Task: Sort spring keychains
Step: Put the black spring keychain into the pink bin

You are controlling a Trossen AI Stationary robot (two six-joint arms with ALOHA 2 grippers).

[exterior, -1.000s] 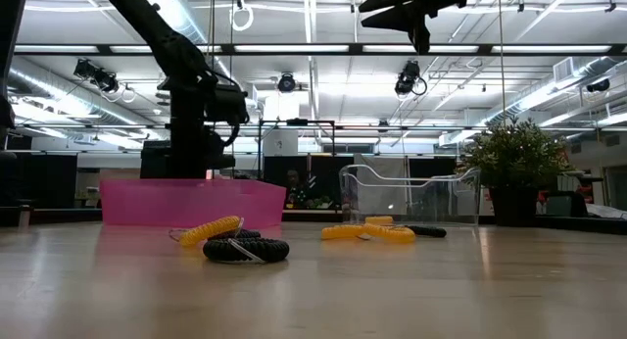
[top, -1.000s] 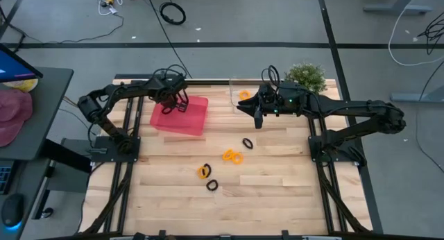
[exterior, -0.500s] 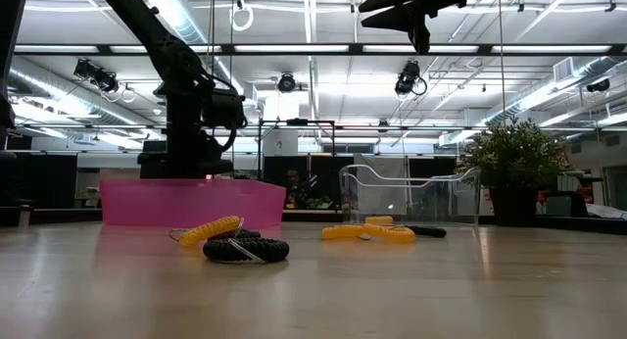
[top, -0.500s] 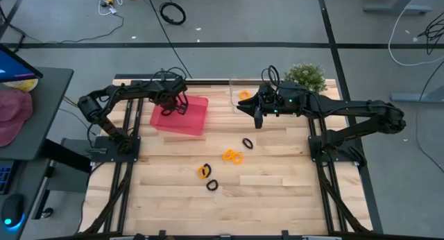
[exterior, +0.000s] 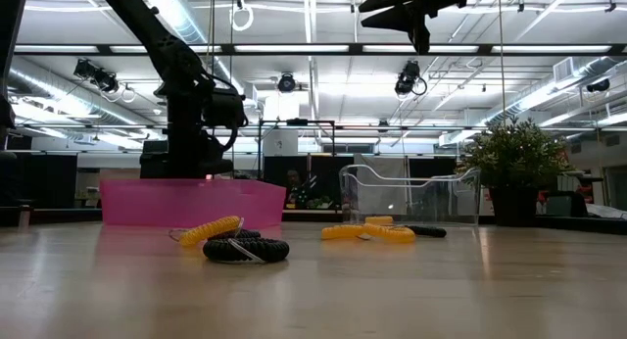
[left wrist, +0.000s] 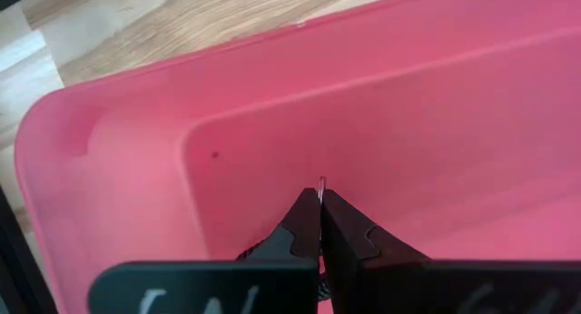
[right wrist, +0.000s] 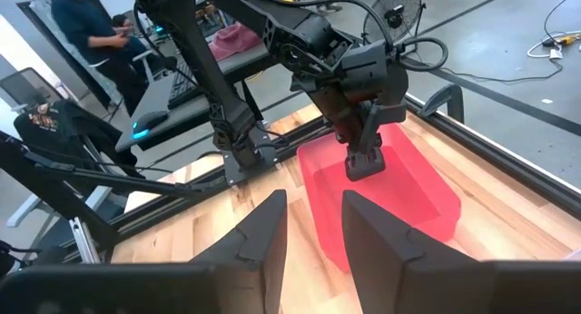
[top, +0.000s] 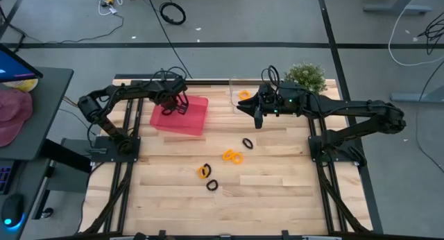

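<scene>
Findings: over the last second my left gripper (top: 171, 108) has shifted a little inside the pink bin (top: 194, 122), the arm leaning slightly differently in the low view. My right arm has not moved, and no keychain on the table has changed place.

Left gripper: low in the pink bin, close to its back wall. The fingers (left wrist: 300, 225) are pressed together. A thin bright sliver shows at their tips and something dark sits just beside them, but I cannot tell what either is, or whether I hold anything.

Right gripper (top: 257, 119): raised well above the table, near the clear bin (exterior: 411, 194) and the plant (top: 306, 76). The fingers stand apart with nothing between them. From its wrist I look across at the left arm over the pink bin, with a seated person beyond the table.

Keychains:
- One orange keychain (top: 243, 94) lies in the clear bin.
- A black keychain (top: 248, 143) lies on the table (top: 277, 191), in front of the right gripper.
- An orange pair (top: 232, 156) lies just beside it, toward the middle.
- Another orange one (top: 202, 171) lies nearer the front edge, with a second black one (top: 211, 185) just beside it.
- All four groups on the table rest flat, well apart from both grippers.
</scene>
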